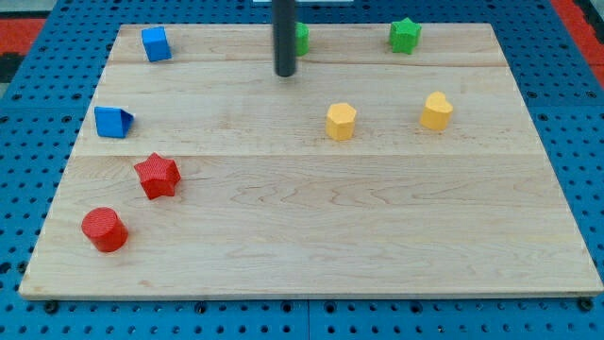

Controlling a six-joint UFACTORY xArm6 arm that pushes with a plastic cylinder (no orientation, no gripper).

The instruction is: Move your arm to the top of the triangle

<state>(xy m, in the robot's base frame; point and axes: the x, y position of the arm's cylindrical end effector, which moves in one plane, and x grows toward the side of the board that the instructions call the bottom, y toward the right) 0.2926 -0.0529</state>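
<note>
Rod tip (285,73) is seen near the board's (311,246) top edge, just left of a half-hidden green block (302,38); no fingers exist. Blue triangle (113,122) lies well apart, down-left, untouched; travel is judged outstanding.

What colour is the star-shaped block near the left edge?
Red. The star block shows clearly in the camera view.

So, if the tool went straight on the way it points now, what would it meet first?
The board: my tip points straight down at bare wood. The green block beside it, toward the view's top, seems out of that line.
</note>
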